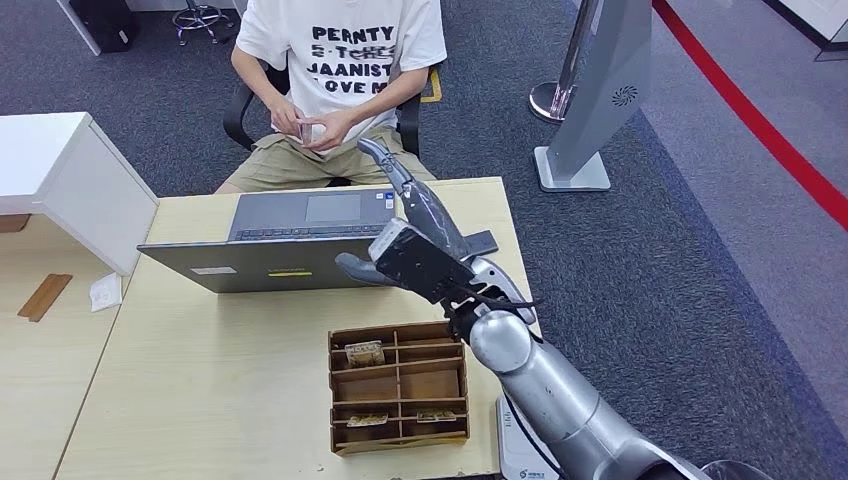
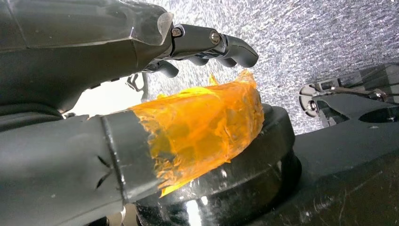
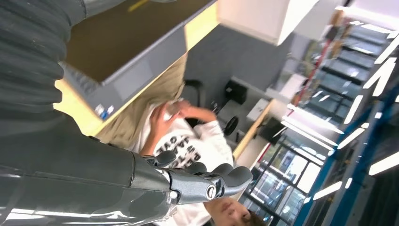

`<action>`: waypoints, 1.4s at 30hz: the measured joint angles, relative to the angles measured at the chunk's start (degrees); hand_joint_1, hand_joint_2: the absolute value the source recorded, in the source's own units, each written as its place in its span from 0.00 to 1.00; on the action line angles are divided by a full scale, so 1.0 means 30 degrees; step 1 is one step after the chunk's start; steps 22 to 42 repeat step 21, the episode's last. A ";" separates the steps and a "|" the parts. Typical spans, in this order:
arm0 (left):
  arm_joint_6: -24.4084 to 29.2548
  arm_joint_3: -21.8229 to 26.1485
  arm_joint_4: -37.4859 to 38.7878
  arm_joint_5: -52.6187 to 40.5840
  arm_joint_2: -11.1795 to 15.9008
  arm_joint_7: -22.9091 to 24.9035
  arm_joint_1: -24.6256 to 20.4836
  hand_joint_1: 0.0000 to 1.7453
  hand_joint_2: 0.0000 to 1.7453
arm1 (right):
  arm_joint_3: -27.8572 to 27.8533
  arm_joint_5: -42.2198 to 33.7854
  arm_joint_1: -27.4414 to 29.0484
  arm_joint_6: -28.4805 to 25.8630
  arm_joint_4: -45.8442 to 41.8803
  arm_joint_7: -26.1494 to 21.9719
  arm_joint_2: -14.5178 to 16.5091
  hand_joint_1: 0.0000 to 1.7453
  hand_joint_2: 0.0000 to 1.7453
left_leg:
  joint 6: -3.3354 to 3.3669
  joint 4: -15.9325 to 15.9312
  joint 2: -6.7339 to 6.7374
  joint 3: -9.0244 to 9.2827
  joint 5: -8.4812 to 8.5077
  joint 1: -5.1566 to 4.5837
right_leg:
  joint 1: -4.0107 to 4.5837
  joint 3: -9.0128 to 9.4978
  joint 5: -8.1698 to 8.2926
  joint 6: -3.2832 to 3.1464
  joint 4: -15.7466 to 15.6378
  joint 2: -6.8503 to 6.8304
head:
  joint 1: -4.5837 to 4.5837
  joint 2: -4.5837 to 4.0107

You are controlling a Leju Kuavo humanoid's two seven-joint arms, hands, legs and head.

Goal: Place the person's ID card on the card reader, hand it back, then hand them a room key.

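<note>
Right fingers: I see my right hand (image 1: pixel 415 245) stretched forward over the far right part of the desk (image 1: pixel 200 390), fingers (image 1: pixel 385 160) extended toward the person (image 1: pixel 335 90) and lying close together, thumb out to the side, nothing between them. The right wrist view agrees: fingers (image 3: pixel 221 181) straight and bare.

Left fingers: my left hand (image 2: pixel 141 94) hangs low; its fingers (image 2: pixel 221 47) are partly curled with a gap to the orange-taped thumb (image 2: pixel 202 122). I see nothing held.

Card: the person holds a small pale card (image 1: pixel 307 131) in both hands at their lap, beyond the desk's far edge and well apart from my fingertips. I judge it is the ID card, but it is too small to be sure.

Laptop: an open laptop (image 1: pixel 290 235) sits along the far edge, its right corner just beside my palm.

Key box: a brown divided box (image 1: pixel 398 388) stands at the near edge, right of centre, with small items in some compartments; I take these for room keys.

Reader: I cannot pick out the card reader with confidence.

Risk, handover: I judge the card could drop on the floor past the far edge if my fingers close late or on one corner only.

Risk, laptop: pulling the arm back low could clip the screen or keyboard corner.

Risk, box: a careless retreat of the forearm could nudge the box off the near edge.
</note>
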 joint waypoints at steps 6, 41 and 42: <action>0.0162 0.0515 0.0000 0.0480 0.0038 -0.0034 0.0235 0.00 0.00 | -0.0539 -0.4688 0.3018 0.2507 -0.2701 -0.1373 -0.1147 0.00 1.00 | 0.0002 0.0000 -0.0001 -0.0004 -0.0002 -0.0003 | -0.0002 0.0002 0.0000 0.0001 -0.0009 -0.0005 | 0.0002 0.0000; 0.0311 0.1331 0.0000 0.0984 0.0073 0.0126 0.0256 0.00 0.00 | -0.0760 -1.0457 1.0391 1.0240 -0.4679 -0.3848 -0.2570 0.00 0.00 | -0.0008 -0.0007 -0.0001 -0.0009 -0.0015 0.0004 | 0.0002 0.0004 -0.0021 0.0005 -0.0013 -0.0009 | 0.0000 0.0000; 0.0311 0.1331 0.0000 0.0984 0.0073 0.0126 0.0256 0.00 0.00 | -0.0760 -1.0457 1.0391 1.0240 -0.4679 -0.3848 -0.2570 0.00 0.00 | -0.0008 -0.0007 -0.0001 -0.0009 -0.0015 0.0004 | 0.0002 0.0004 -0.0021 0.0005 -0.0013 -0.0009 | 0.0000 0.0000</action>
